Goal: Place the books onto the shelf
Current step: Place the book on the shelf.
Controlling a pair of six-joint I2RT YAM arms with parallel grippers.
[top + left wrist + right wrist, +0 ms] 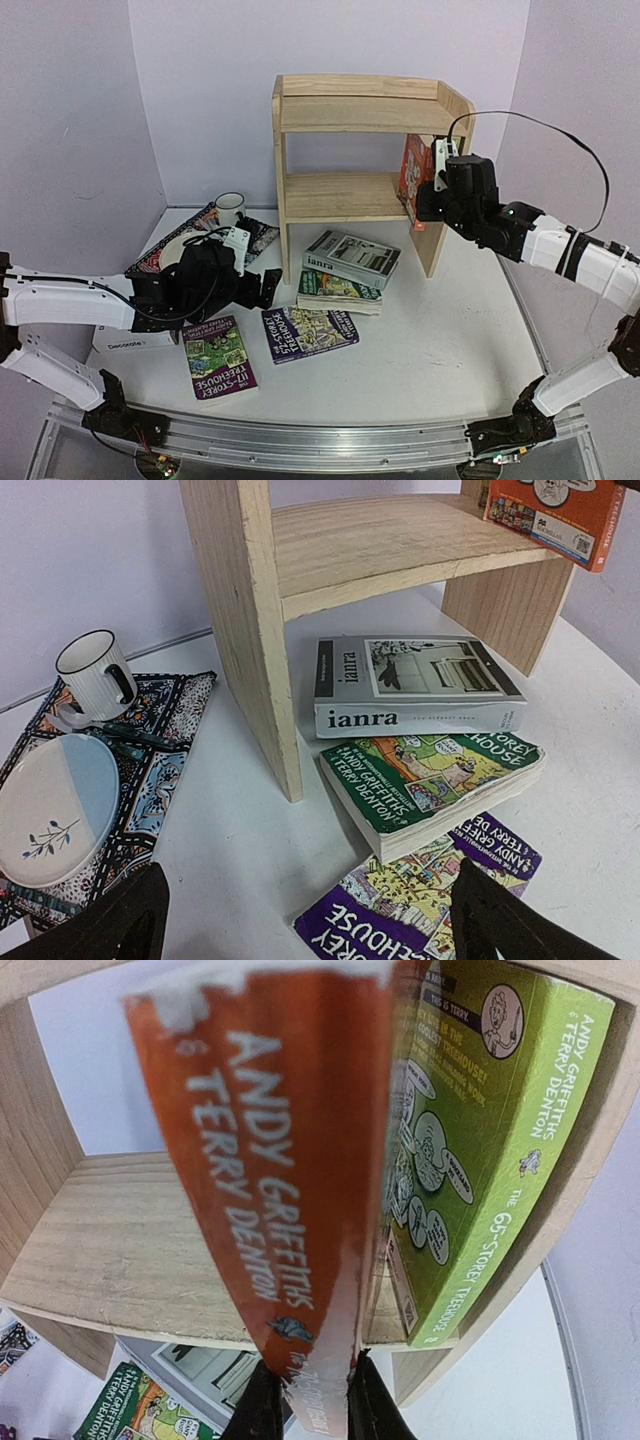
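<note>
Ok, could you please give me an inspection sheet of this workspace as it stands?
Surface: white table, books lying on it.
Job's things: shelf; light green book standing on its lower tier, orange book upright beside it; grey book and green book by the shelf; purple book, darker purple book and white book flat.
Clutter: mug and plate on placemat.
Grippers: left tool open, holding nothing; right tool shut on orange book.
Cables: black cable loops above right arm.
Surroundings: lilac walls.
</note>
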